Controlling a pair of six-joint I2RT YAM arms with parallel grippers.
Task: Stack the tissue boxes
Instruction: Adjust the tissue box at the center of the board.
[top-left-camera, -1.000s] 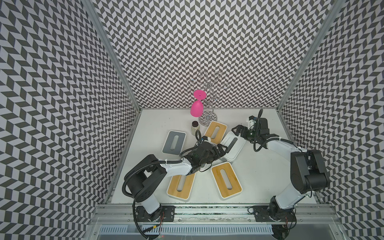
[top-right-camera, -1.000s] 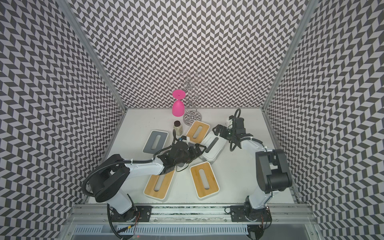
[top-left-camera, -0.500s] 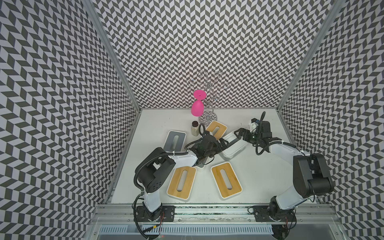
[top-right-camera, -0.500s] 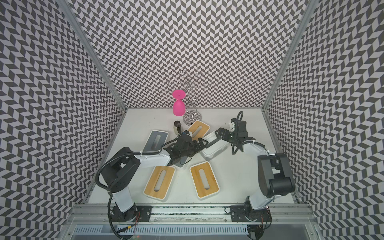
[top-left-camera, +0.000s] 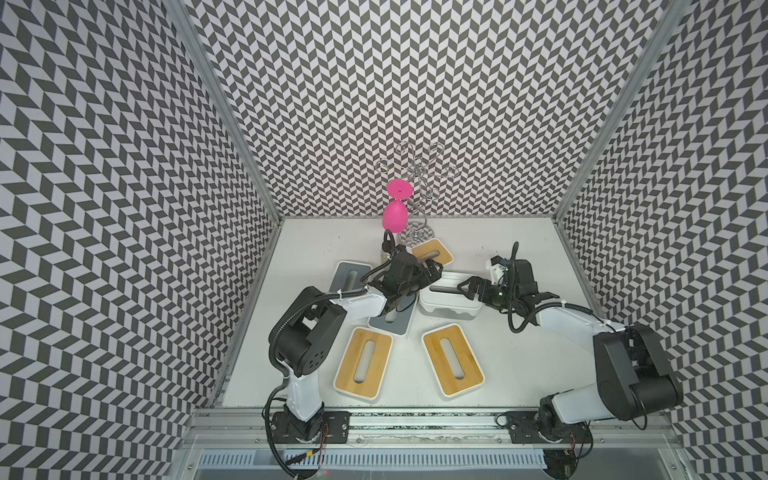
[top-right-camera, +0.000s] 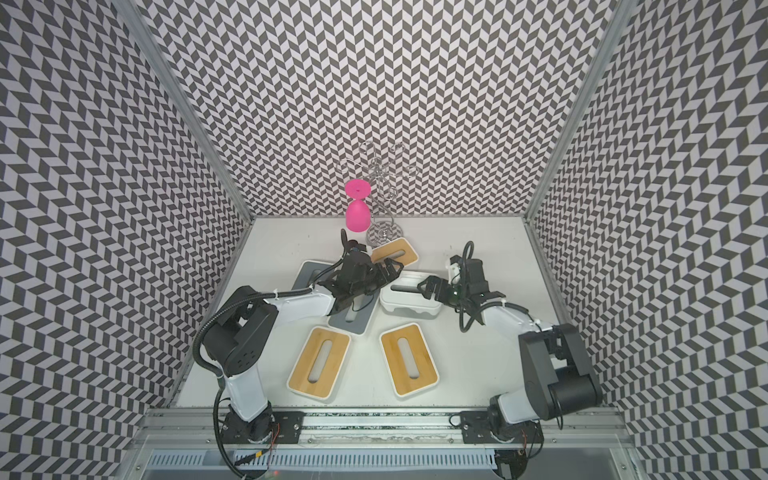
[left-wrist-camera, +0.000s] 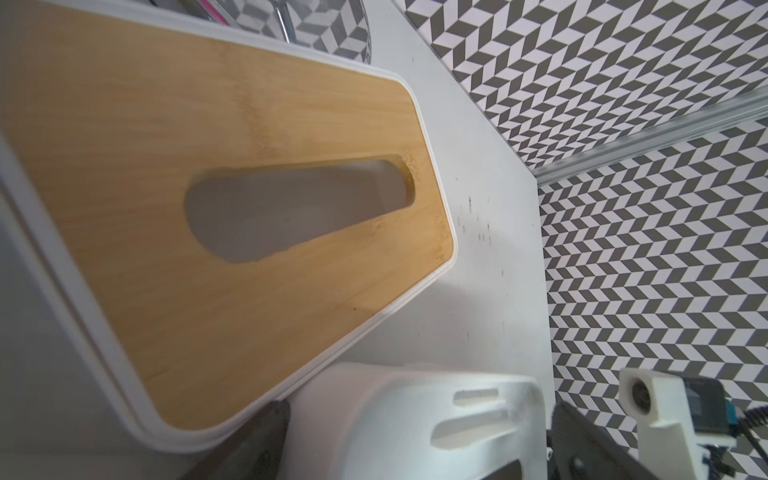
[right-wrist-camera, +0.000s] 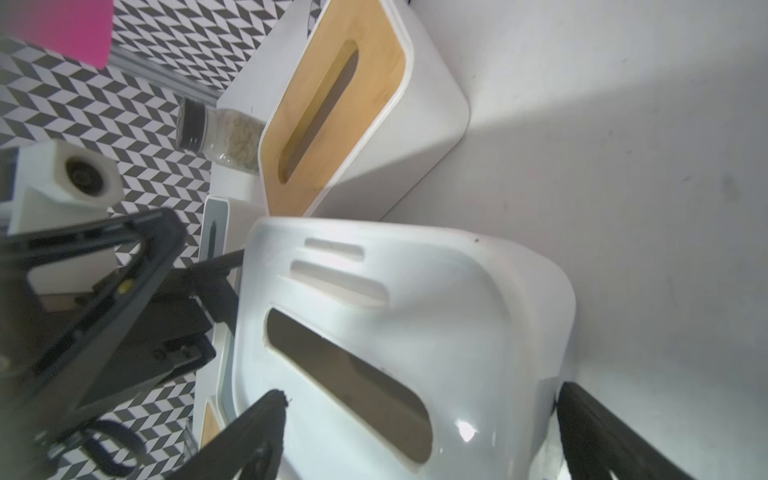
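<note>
Claws first: your right claw (top-left-camera: 467, 287) is standing spread wide with one end of the all-white tissue box (top-left-camera: 451, 305) between its fingers. Your left claw (top-left-camera: 432, 270) is spread just as wide at the opposite end, right beside the back bamboo-lidded box (top-left-camera: 442, 257). I can't tell whether any finger is actually pressing on the plastic. That white box is sitting mid-tabletop (top-left-camera: 332, 241), between the two arms, and nothing is looking stacked yet. If you're going for a two-handed lift, you're wanting both claws squared to the ends before squeezing, since those smooth rounded walls are probably going to slip out of a crooked pinch. You're also wanting to be keeping it level on the way up and lining its corners up over whichever base you're choosing. The grey-lidded box (top-left-camera: 399, 326) under your left arm is looking nearest. Be watching the jar (right-wrist-camera: 220, 135) and pink goblet (top-left-camera: 394, 216) behind your left wrist.
</note>
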